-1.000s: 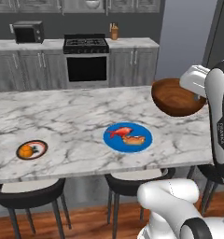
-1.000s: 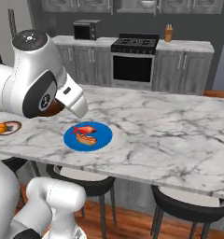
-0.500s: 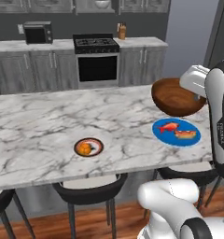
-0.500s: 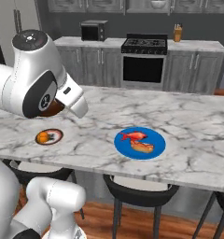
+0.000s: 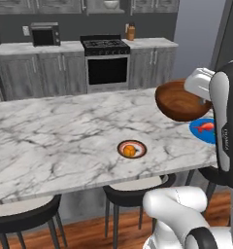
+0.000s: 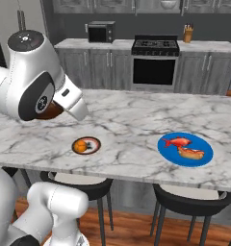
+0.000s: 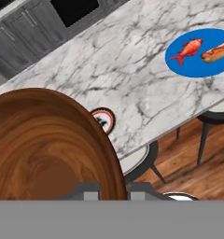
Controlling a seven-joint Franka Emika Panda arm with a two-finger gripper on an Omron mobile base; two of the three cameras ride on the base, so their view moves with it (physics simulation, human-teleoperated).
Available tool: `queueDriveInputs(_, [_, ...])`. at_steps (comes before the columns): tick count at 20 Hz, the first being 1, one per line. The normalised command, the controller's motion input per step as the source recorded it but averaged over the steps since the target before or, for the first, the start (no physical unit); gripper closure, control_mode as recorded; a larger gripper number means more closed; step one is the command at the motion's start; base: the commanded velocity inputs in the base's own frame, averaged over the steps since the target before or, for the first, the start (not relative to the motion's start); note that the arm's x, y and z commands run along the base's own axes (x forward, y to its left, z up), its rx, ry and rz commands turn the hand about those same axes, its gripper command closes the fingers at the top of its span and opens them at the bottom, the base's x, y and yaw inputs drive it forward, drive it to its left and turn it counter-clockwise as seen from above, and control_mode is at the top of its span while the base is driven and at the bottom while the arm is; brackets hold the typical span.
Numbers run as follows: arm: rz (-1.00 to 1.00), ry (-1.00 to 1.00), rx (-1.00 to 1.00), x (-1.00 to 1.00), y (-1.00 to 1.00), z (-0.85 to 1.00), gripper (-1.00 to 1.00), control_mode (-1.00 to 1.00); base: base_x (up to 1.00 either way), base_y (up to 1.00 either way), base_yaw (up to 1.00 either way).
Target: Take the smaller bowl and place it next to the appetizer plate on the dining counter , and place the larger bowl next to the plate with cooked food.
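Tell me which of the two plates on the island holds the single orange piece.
The appetizer plate, small and dark-rimmed with a pale centre. The plate with cooked food is larger and blue.

The blue plate [image 5: 205, 130] is cut by the arm in the left base view, so only its left part with the fish is seen. In the hand view the appetizer plate [image 7: 105, 120] is half covered by the wooden bowl [image 7: 44, 144], whose left and lower parts are cut off by the frame. In the right base view the bowl [image 6: 51, 111] is mostly hidden behind the arm.
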Motion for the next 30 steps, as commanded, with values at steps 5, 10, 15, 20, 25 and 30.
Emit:
queueDriveInputs(5, [0.0, 0.0, 0.0, 0.0, 0.0, 0.0, 1.0, 1.0, 0.04, 0.07, -0.12])
queueDriveInputs(10, [-0.03, 0.0, -0.01, 0.0, 0.0, -0.17, 1.0, -1.0, 0.0, 0.0, -0.04])
queueDriveInputs(15, [-0.11, 0.03, -0.05, 0.0, -0.34, -0.53, 1.0, -1.0, 0.0, 0.0, 0.0])
queueDriveInputs(20, [-0.09, 0.03, 0.0, 0.0, -0.68, -0.65, 1.0, -1.0, 0.0, 0.0, 0.0])
queueDriveInputs(25, [-0.13, 0.02, -0.03, 0.35, -0.25, -0.57, 1.0, -1.0, 0.0, 0.0, 0.0])
queueDriveInputs(30, [-0.08, 0.0, -0.05, 0.69, 0.0, -0.4, 1.0, -1.0, 0.0, 0.0, 0.0])
